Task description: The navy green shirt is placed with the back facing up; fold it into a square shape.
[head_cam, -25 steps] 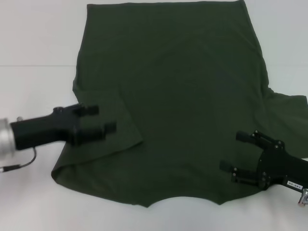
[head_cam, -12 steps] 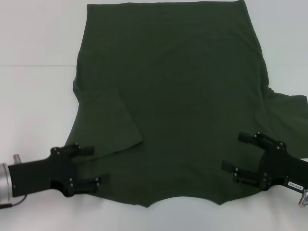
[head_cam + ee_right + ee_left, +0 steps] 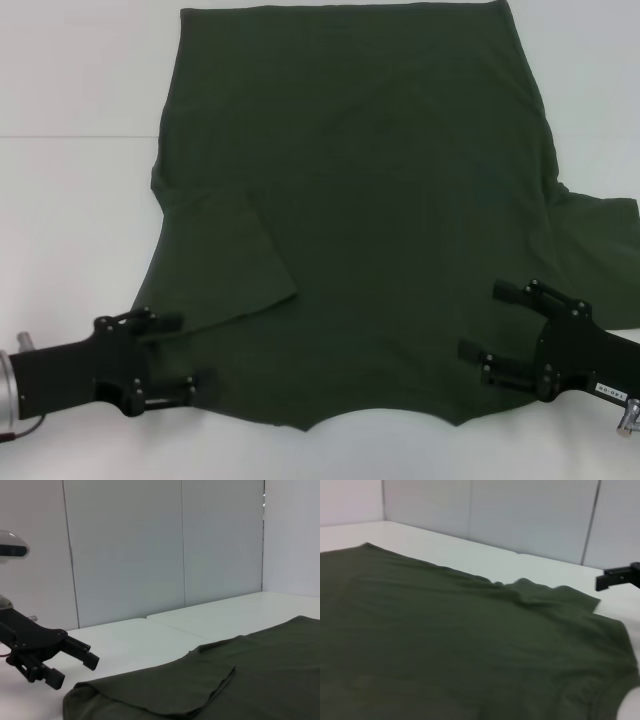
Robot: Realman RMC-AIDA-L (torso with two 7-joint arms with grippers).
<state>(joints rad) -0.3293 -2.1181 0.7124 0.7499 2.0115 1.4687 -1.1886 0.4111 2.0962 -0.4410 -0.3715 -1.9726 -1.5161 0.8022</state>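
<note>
Nearest, two black tools low over the near edge of a large dark olive-green short-sleeved cotton shirt (image 3: 350, 210), plain back up on a white counter (image 3: 70, 200). Left tool (image 3: 180, 352) at the near left corner, fingers spread, tips over the cloth edge. Right tool (image 3: 492, 322) at the near right corner, fingers likewise spread, pinching nothing. Left sleeve (image 3: 230, 260) already folded inward; right sleeve (image 3: 600, 250) lying outward, nearer the right arm. Long axis running away toward the far hem.
</note>
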